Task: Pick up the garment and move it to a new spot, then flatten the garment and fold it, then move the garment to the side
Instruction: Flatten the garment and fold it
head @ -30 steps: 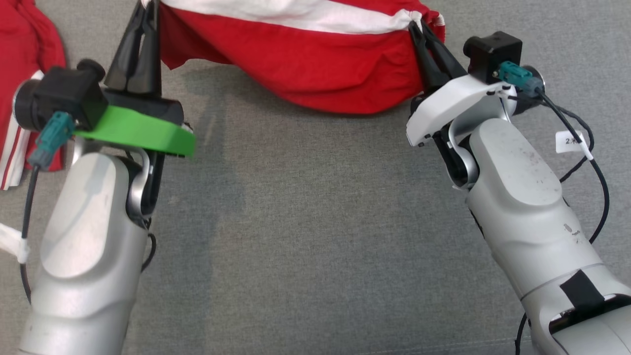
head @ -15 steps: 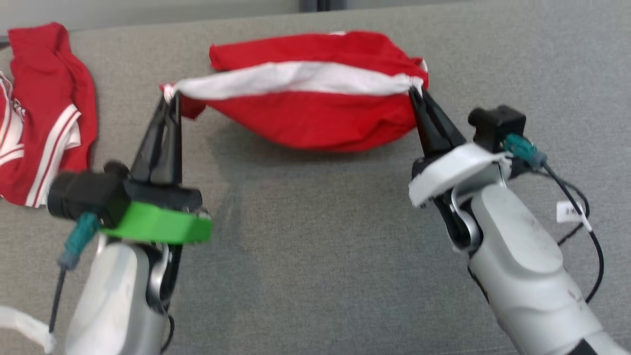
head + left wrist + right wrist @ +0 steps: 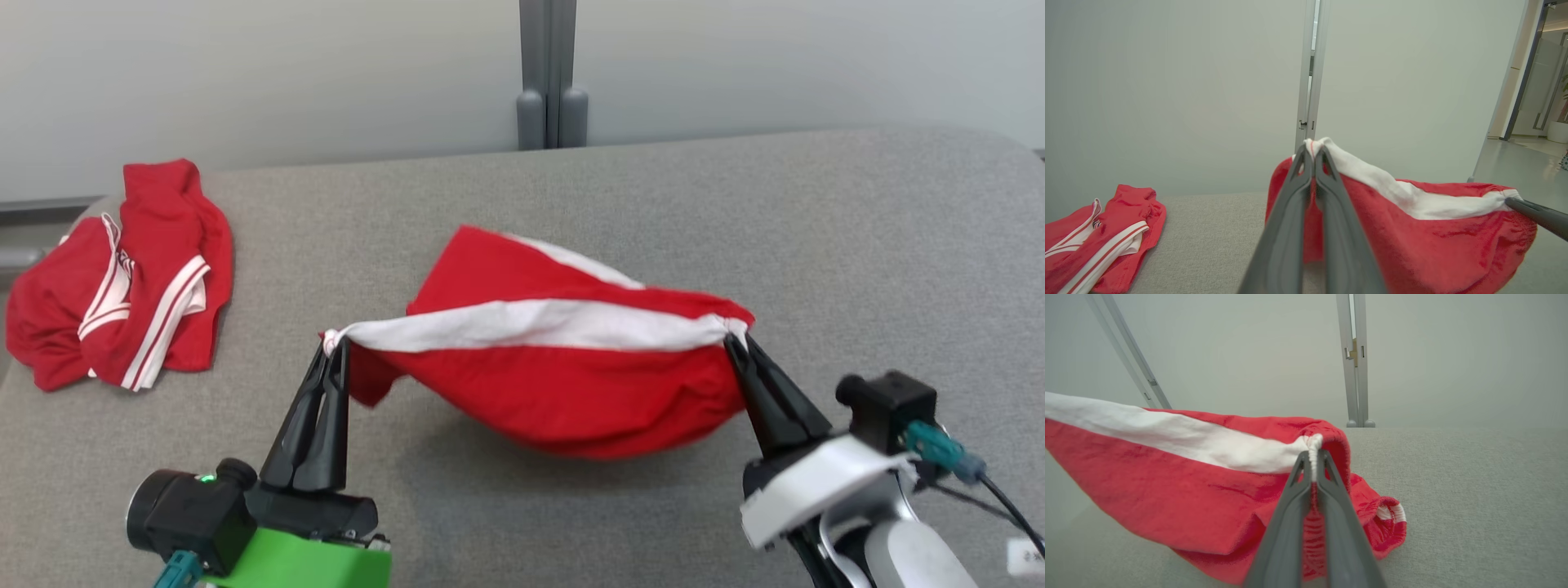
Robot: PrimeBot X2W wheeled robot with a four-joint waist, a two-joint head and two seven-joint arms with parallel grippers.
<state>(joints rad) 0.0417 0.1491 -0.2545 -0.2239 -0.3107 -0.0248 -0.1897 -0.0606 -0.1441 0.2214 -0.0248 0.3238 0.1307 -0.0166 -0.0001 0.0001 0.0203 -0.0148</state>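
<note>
Head view: red garment [image 3: 555, 392] with a white band hangs between the two hands, mid-table, its lower belly sagging onto or just above the grey table [image 3: 816, 229]; contact cannot be told. Left hand [image 3: 336, 349] pinched tight on the band's left end. Right hand [image 3: 729, 341] pinched tight on the right end. A second red garment [image 3: 139, 278] lies crumpled at the far left, well apart. Grey post [image 3: 549, 73] stands against the wall beyond the far edge.

Left wrist view: left hand [image 3: 1312, 153] has its fingers pressed together, with white hem bunched at the tips. The garment [image 3: 1412, 245] runs right to the other hand's dark finger [image 3: 1535, 214].

Right wrist view: right hand [image 3: 1312, 457] is clamped on gathered white hem. Red cloth drapes left, and a fold hangs in the air at the near right.
</note>
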